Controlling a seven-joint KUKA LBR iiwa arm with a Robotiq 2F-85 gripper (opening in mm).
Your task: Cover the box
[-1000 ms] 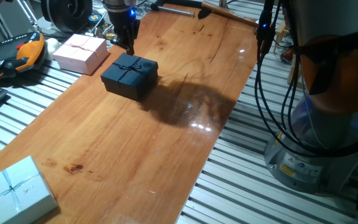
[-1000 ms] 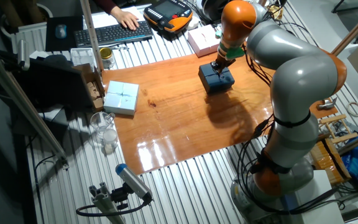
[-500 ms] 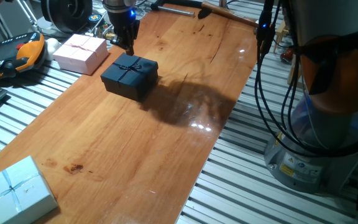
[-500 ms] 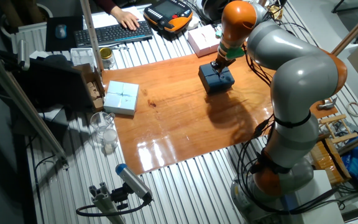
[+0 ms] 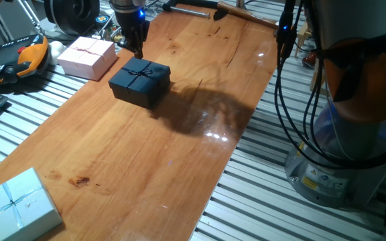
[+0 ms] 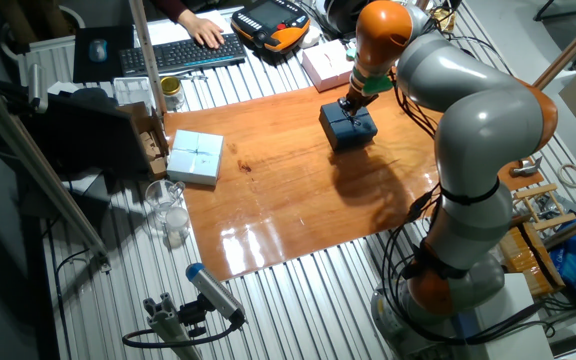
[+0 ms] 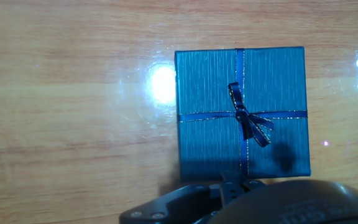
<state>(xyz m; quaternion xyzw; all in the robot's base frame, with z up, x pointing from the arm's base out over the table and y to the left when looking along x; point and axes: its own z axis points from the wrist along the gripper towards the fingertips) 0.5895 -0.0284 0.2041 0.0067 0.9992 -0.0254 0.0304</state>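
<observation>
The box [image 5: 139, 82] is a small dark square gift box on the wooden table [image 5: 146, 161]. A lid with a thin ribbon and bow sits flush on it, so its inside is hidden. It also shows in the other fixed view [image 6: 348, 125] and fills the right of the hand view [image 7: 241, 112]. My gripper [image 5: 139, 52] hangs well above the box. Its fingers look pressed together and hold nothing. It also shows in the other fixed view [image 6: 351, 100]. In the hand view only the dark gripper body shows along the bottom edge.
A pink ribboned box [image 5: 86, 57] stands left of the dark box, off the wood. A pale blue ribboned box [image 5: 15, 207] sits at the near left corner. A teach pendant [image 5: 19, 57], a keyboard [image 6: 183, 55] and a glass [image 6: 165, 205] lie around the table.
</observation>
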